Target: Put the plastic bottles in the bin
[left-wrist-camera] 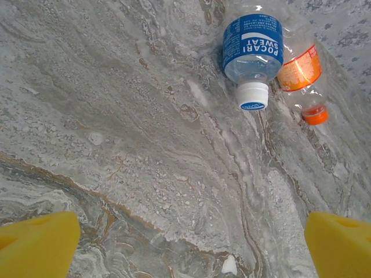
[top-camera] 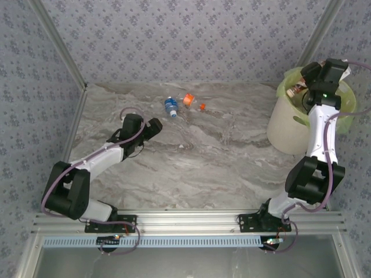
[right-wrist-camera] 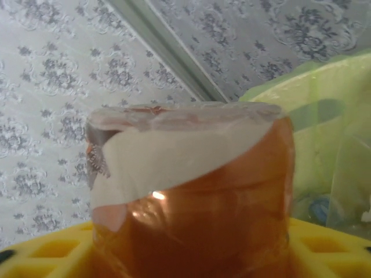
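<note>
Right fingers (right-wrist-camera: 46, 249) are pinching an orange-labelled bottle (right-wrist-camera: 191, 197) above the bin (top-camera: 284, 130), near its rim.

Risk: if I am letting go off-centre, it is clipping the rim and bouncing out.

Left gripper (left-wrist-camera: 191, 243), fingers spread wide, is facing 2 more on the table (left-wrist-camera: 116, 145): blue-labelled bottle (left-wrist-camera: 253, 49) and orange-capped bottle (left-wrist-camera: 299, 69). A nudge could roll them.

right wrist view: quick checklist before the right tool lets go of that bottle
1. Held bottle sits in the right tool: ok
2. Right tool is over the bin opening: ok
3. Bin is upright, with the green bag over its rim: ok
4. Room left inside the bin: cannot tell
5. Left tool is open and empty: ok
6. All bottles binned: not ok, the blue-labelled bottle and orange-labelled bottle lie on the table
</note>
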`<control>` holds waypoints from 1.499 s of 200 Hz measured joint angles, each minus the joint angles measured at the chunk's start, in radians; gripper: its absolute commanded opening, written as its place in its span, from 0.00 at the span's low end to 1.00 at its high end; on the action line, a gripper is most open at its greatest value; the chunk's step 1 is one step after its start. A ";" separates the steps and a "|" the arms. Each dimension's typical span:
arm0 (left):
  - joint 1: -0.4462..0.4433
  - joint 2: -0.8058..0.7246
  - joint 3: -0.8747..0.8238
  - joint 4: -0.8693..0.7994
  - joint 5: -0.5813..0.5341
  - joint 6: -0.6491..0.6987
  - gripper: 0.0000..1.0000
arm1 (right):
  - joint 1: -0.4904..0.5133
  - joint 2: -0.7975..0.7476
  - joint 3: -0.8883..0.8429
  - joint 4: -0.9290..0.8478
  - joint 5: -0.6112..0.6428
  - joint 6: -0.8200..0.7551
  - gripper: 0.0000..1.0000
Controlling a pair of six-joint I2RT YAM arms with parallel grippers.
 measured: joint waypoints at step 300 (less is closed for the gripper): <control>-0.027 0.979 1.209 -0.482 -0.061 0.437 0.55 | 0.627 -0.160 -0.206 -0.131 0.069 -0.455 1.00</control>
